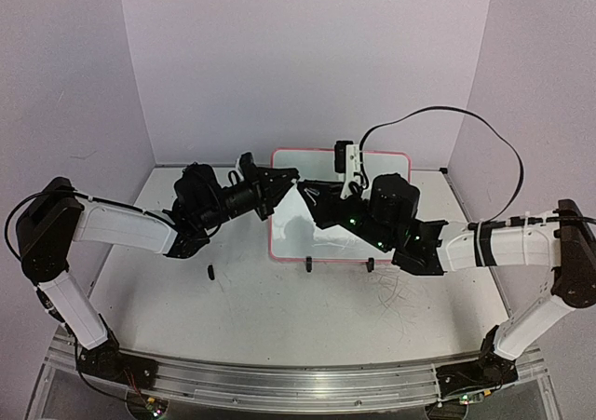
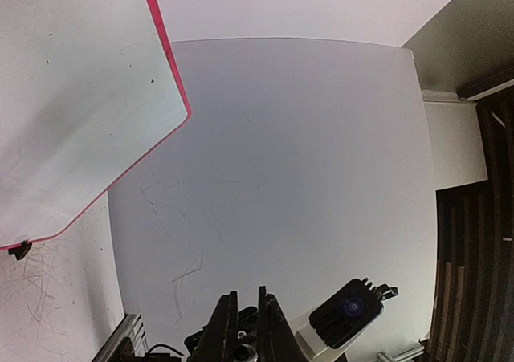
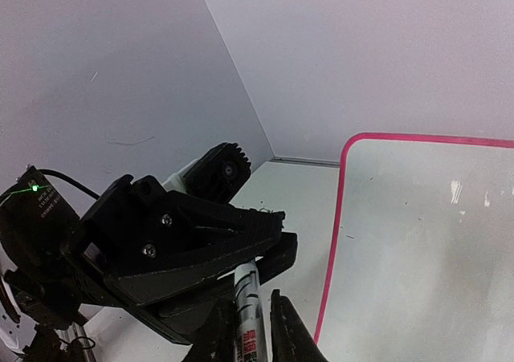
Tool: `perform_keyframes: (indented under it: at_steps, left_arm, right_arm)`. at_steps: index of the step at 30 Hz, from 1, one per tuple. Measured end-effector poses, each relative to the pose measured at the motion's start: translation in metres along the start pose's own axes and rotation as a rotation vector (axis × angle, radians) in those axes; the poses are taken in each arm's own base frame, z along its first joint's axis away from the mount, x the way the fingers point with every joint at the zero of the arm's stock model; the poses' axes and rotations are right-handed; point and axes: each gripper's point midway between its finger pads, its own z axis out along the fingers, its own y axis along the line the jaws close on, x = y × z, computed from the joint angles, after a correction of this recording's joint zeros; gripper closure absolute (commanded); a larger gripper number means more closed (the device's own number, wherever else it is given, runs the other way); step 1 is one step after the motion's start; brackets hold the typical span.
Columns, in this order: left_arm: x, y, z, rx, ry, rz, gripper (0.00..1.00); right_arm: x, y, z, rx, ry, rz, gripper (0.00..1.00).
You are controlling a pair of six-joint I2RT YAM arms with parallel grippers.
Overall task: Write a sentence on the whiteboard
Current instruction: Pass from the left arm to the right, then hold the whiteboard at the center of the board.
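Observation:
The whiteboard, white with a pink frame, stands at the back centre on two black clip feet. It also shows in the left wrist view and the right wrist view. My right gripper is shut on a white marker with black and red print, held in front of the board's left edge. My left gripper meets it tip to tip. Its black jaws are closed over the marker's far end. In the left wrist view its fingers stand nearly together.
A small black object lies on the table left of the board. Faint pen scribbles mark the tabletop in front right of it. A black cable loops above the right arm. Lilac walls close in the back and sides.

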Motion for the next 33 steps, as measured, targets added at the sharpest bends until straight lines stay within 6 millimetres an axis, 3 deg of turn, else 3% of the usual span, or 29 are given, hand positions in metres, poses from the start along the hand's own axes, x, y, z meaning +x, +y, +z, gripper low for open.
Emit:
perform_keyframes:
  at_steps: [7,11,14,20,22,25,29,33]
  left_arm:
    - [-0.002,-0.001,0.000,0.004,-0.009,0.001,1.00]
    - [-0.005,-0.001,-0.001,0.005,-0.018,0.002,1.00]
    - [-0.006,-0.002,-0.001,0.006,-0.020,0.002,0.97]
    - [-0.002,-0.001,-0.001,0.009,-0.006,0.012,0.49]
    - [0.001,0.005,-0.004,-0.001,0.002,0.022,0.27]
    - [-0.001,0.020,-0.018,-0.042,-0.003,0.056,0.06]
    - [-0.026,0.026,-0.043,-0.128,-0.049,0.145,0.01]
    - [-0.053,0.003,-0.070,-0.193,-0.122,0.330,0.01]
  right_arm:
    - [-0.003,0.002,0.002,-0.003,-0.001,0.003,0.86]
    - [-0.003,0.003,0.005,-0.002,-0.001,0.003,1.00]
    - [-0.004,0.003,0.006,-0.004,-0.001,0.004,1.00]
    - [-0.004,0.004,0.006,-0.008,0.002,-0.004,1.00]
    - [-0.002,0.003,0.005,0.000,0.009,-0.019,1.00]
    - [-0.001,-0.005,0.001,0.044,0.033,-0.063,1.00]
    - [-0.009,-0.027,-0.014,0.196,0.074,-0.141,1.00]
    - [-0.036,-0.050,-0.042,0.364,0.066,-0.221,1.00]
